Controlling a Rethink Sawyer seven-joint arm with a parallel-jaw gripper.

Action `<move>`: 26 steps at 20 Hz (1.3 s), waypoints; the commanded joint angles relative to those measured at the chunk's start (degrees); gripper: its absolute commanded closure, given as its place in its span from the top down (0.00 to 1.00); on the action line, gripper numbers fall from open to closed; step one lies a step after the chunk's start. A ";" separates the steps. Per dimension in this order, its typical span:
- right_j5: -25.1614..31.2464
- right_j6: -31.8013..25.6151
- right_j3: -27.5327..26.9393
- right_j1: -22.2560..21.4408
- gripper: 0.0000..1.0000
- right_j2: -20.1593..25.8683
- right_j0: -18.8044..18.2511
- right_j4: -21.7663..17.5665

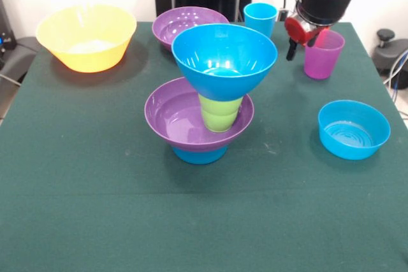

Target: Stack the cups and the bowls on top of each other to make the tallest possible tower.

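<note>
Sitting roughly mid-worktop (76, 221), slightly toward the far edge: the tower (207, 93), four pieces high so far. Looking like under half done, judging by pieces visible.

Stacking order, largest first:
- large blue bowl (224, 58) on top, upright, riding on the rim of the cup under it, overhanging widely. Judging as top-heavy.
- wide purple bowl (172, 122) second from the bottom, upright, carrying the cup inside it.
- small blue bowl (199, 155) at the base, mostly hidden, apparently upright.
- lime green cup (220, 114) standing in the purple bowl, propping up the top bowl.

Waiting loose, largest first:
- yellow bowl (86, 36) near the far-left corner.
- second purple bowl (178, 22) at the far edge, just behind the tower.
- second small blue bowl (353, 129) near the right edge.
- translucent purple cup (322, 55) toward the far-right corner.
- light blue cup (260, 17) at the far edge.

Not seeing an orange cup anywhere.

End effector (302, 35) hovering just beside the purple cup, seemingly gripping nothing; open.
</note>
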 commanded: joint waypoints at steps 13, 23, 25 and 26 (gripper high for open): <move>-4.10 6.59 7.02 -4.37 1.00 0.84 1.58 4.21; -11.18 5.00 4.66 1.83 1.00 0.62 1.68 1.19; -13.20 4.24 4.50 2.39 1.00 1.01 1.30 0.76; -13.95 3.85 4.45 2.67 1.00 1.22 1.10 0.68</move>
